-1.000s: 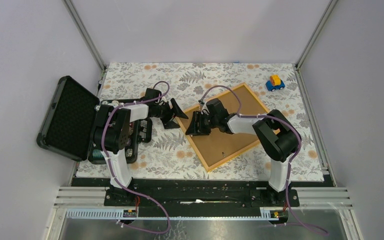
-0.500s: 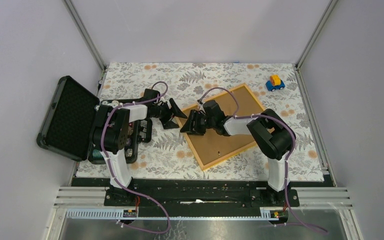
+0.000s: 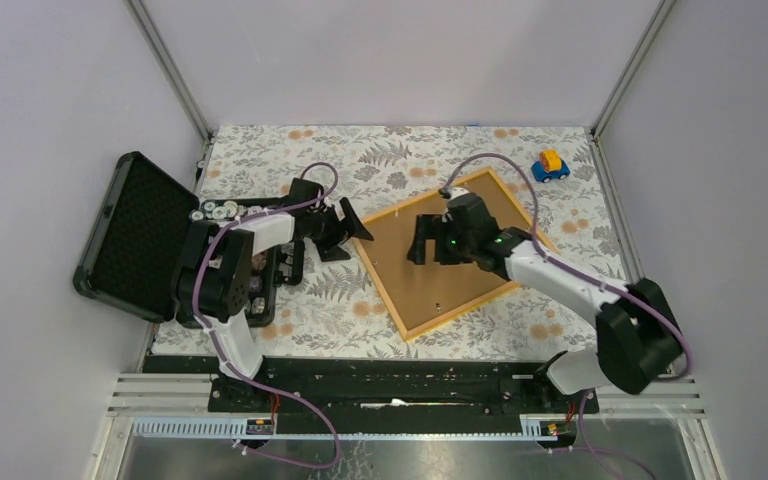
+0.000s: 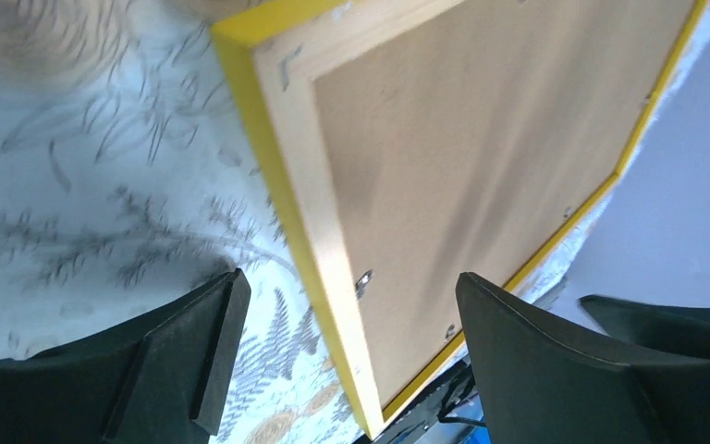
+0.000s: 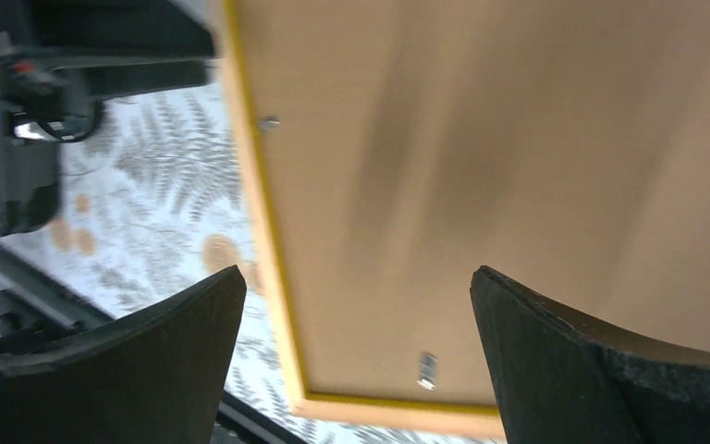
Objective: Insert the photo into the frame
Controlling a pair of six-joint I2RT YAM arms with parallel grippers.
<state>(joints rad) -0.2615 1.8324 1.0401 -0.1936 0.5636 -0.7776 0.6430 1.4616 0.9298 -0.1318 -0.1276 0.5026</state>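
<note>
The worktop [image 3: 360, 310] is covered by a cloth printed with grey ferns and orange flowers. On it, turned cornerwise, the frame [image 3: 386, 289] lies flat and face down: its yellow-orange rim runs around a plain brown backing sheet [image 3: 440, 285], with small metal clips along the inner edge. The photo itself cannot be seen from any of the views, so I cannot tell whether it sits under that sheet.

At the left edge of the worktop stands an open black case [image 3: 135, 235], its lid leaning outward.

The left tool [image 3: 348, 232] hangs just beside the frame's left corner, fingers spread wide and gripping nothing; from its own camera the yellow rim passes between the two dark fingers [image 4: 194, 342], below them. The right tool [image 3: 418, 242] hovers over the left part of the backing sheet, also wide apart and empty.

A small blue and yellow toy car [image 3: 550, 165] sits in the far right corner, well apart from the frame.
</note>
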